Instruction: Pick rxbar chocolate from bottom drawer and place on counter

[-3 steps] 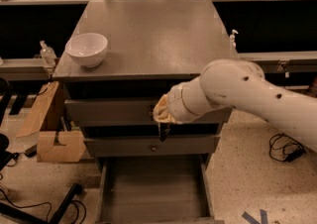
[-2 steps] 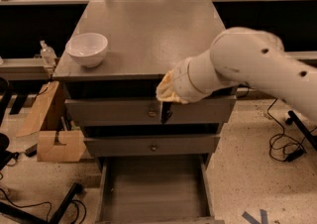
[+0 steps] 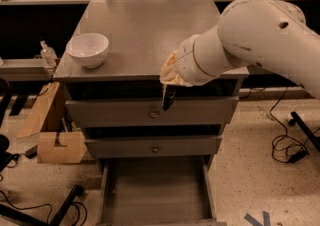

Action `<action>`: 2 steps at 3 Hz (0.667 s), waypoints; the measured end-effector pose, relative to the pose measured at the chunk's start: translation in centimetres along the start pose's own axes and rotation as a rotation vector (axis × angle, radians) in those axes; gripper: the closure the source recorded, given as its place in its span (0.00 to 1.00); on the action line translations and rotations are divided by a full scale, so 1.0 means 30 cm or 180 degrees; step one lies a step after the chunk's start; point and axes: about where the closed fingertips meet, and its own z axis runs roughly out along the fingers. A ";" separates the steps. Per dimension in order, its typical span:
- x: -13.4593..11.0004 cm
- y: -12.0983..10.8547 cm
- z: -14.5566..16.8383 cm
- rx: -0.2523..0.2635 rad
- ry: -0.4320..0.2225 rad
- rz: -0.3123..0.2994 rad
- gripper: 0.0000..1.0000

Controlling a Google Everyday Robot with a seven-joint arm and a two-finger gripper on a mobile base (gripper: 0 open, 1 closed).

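Higher than a second ago, the cream-padded gripper [image 3: 169, 84] hangs at the front edge of the flat grey metal counter [image 3: 145, 30], pinching the small, nearly black wrapped rxbar chocolate [image 3: 168, 99], which dangles before the top drawer front [image 3: 110, 112]. Below, the grey tray-like metal bottom drawer [image 3: 155, 190] stands open.
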 end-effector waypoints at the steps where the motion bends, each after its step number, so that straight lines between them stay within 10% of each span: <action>1: -0.020 -0.028 -0.010 -0.0026 0.0038 -0.0062 1.00; 2: -0.069 -0.152 -0.077 0.0012 0.0178 -0.0212 1.00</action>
